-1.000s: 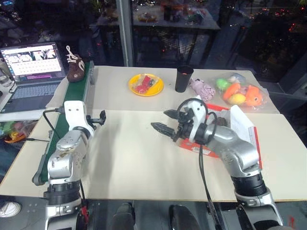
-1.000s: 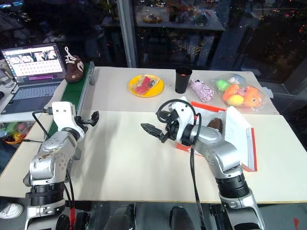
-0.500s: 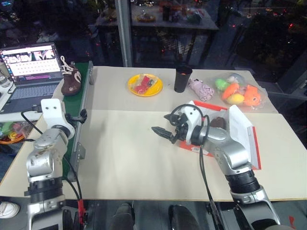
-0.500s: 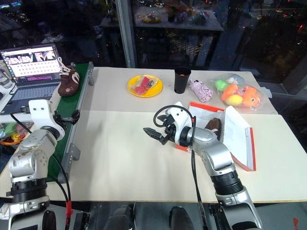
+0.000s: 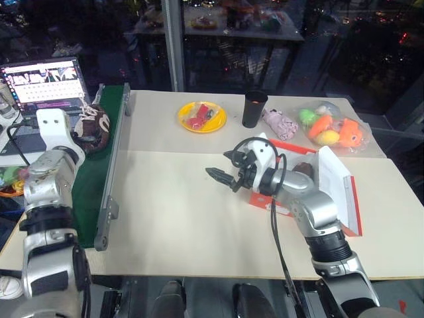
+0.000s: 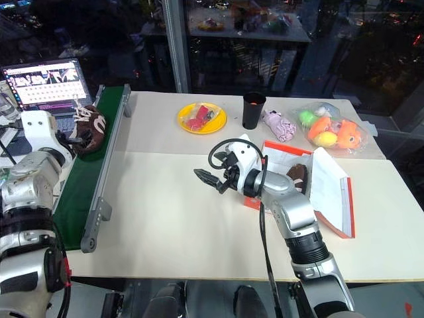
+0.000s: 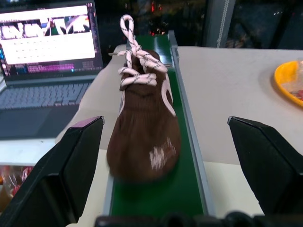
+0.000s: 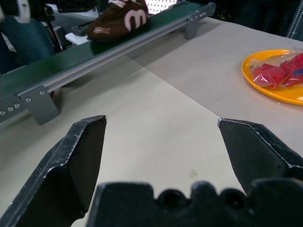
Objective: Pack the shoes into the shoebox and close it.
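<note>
Your left tool [image 7: 161,179], fingers spread wide, is facing the brown shoe [image 7: 144,132] on the green conveyor [image 7: 187,156], seemingly lengthwise ahead

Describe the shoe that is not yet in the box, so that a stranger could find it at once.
Find the long green conveyor belt beside the laptop. On it lies a small dark brown shoe. White laces and a pale curved side mark set it apart.

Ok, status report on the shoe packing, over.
Both grippers open: left facing shoe on green conveyor, right empty. Other shoe in open shoebox. Nothing blocking.
</note>
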Motion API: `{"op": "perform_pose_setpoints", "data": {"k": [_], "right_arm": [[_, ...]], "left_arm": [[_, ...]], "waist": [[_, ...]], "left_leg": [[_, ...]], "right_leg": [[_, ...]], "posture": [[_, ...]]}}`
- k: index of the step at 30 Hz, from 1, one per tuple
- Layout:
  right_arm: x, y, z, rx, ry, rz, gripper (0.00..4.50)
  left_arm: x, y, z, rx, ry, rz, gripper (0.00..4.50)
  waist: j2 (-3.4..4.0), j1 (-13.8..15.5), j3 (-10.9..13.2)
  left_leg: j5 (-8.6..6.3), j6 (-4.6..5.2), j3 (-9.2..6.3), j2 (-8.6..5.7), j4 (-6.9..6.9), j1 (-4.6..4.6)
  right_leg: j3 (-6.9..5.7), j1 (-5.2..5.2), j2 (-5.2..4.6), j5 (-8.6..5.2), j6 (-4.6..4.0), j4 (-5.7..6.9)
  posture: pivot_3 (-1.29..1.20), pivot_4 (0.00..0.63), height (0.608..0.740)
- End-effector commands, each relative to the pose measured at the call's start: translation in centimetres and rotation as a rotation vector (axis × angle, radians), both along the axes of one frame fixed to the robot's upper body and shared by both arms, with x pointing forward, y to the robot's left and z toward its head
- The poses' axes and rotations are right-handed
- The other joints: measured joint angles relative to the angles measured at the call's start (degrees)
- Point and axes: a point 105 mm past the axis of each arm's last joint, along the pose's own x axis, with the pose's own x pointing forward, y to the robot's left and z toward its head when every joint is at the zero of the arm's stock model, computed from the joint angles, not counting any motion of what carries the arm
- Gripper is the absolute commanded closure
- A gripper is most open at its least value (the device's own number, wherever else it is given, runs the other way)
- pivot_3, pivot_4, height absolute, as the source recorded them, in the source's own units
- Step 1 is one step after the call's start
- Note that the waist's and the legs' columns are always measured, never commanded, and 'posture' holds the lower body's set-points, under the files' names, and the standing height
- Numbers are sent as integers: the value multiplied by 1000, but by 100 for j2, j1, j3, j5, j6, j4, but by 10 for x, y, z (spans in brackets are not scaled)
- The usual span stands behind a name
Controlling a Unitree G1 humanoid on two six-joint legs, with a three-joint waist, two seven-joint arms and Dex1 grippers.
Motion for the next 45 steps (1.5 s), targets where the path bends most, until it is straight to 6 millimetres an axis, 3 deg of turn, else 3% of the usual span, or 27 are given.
{"op": "perform_pose_setpoints", "data": {"k": [1,8,11,19,22,24,28,30,33,36,40,45], "right_arm": [[1,-7,19,-2,-74,-15,57],[1,-15,17,-31,-66,-38,57],[2,-17,16,-43,-62,-49,0],[2,-21,18,-69,-62,-72,0],[2,-21,19,-77,-66,-74,0],[2,-21,20,-78,-67,-73,0],[3,-20,30,-35,-67,-74,0],[5,-21,43,52,-55,-80,0],[9,-25,69,237,-21,-96,0],[16,-34,91,405,28,-125,0],[24,-51,113,594,83,-157,0],[28,-64,122,706,140,-192,0]], "left_arm": [[9,4,18,22,-27,6,0],[10,15,-9,-6,79,68,0],[9,15,-23,-58,126,81,724],[8,8,-34,-108,159,79,3644],[10,4,-33,-138,148,78,4432],[11,2,-28,-142,127,82,4432],[17,-12,17,-95,-44,42,4432],[20,-37,49,-113,-160,-52,4432],[20,-96,87,-127,-276,-285,4432],[12,-157,103,-131,-300,-521,4432],[-1,-216,119,-180,-317,-740,4432],[-14,-261,130,-229,-325,-909,4432]], "waist": [[-6,1,4],[-10,-22,3],[-10,-10,4],[-10,3,3],[-11,11,3],[-11,12,3],[-17,33,6],[-28,32,12],[-37,49,18],[-37,69,18],[-37,59,18],[-36,-32,19]], "left_leg": [[0,0,0,0,-2,-2],[1,1,0,0,-9,-2],[1,-1,0,0,-10,1],[-14,-43,0,1,-8,24],[-10,-37,0,0,-8,23],[-9,-37,0,0,-8,23],[-9,-40,0,0,-7,22],[-6,-43,-1,1,-7,15],[16,-22,-2,0,-3,-13],[17,-20,-4,-1,-1,-32],[17,-17,-4,-1,-3,-33],[19,-13,-5,-1,-4,-33]], "right_leg": [[0,-2,0,1,-2,0],[0,-6,2,0,-5,1],[0,-7,2,-2,-5,11],[-3,10,1,-11,15,19],[-2,10,0,-11,14,19],[-2,10,0,-9,11,19],[-3,12,-1,-9,13,19],[-5,9,-1,-8,10,18],[-7,-6,-3,12,-17,12],[-12,-14,-5,13,-14,4],[-11,-14,-6,11,-11,2],[-7,-19,-4,11,-12,7]], "posture": [[0,150,736],[0,150,736],[0,150,736],[0,150,736],[0,150,736],[0,150,736],[0,150,736],[0,150,736],[0,150,736],[0,150,736],[0,150,736],[0,150,736]]}}
